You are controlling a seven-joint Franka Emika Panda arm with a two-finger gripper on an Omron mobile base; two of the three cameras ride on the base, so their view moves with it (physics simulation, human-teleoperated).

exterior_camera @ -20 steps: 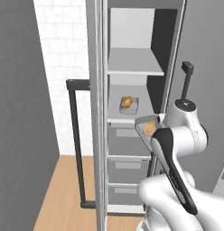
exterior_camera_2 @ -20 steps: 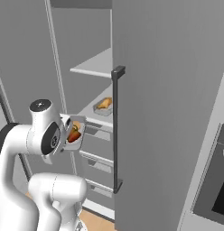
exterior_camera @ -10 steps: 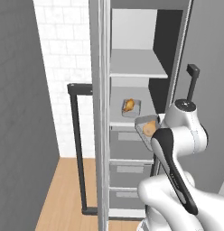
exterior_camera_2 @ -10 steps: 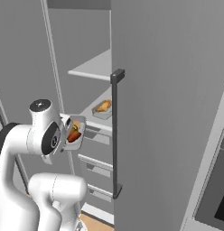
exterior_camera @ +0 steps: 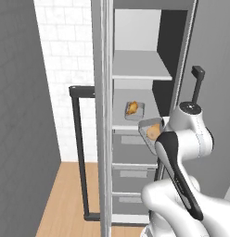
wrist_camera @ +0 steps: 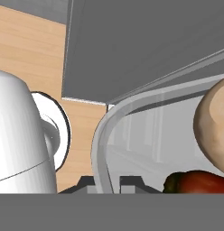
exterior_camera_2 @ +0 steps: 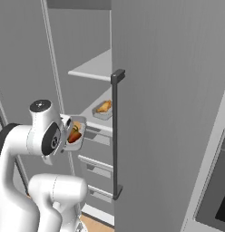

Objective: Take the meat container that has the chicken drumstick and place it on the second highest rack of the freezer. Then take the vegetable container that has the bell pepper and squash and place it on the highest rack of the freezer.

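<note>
The gripper (wrist_camera: 107, 182) pinches the rim of the vegetable container (exterior_camera_2: 76, 134), holding squash (wrist_camera: 213, 124) and bell pepper (wrist_camera: 197, 181) in midair at the freezer (exterior_camera: 135, 55) front, just below the chicken drumstick (exterior_camera: 131, 109) shelf's front edge.

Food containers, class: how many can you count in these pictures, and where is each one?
2. The meat container with the chicken drumstick sits on the lower open shelf of the freezer. The vegetable container is tilted at the arm's end, before the drawers.
</note>
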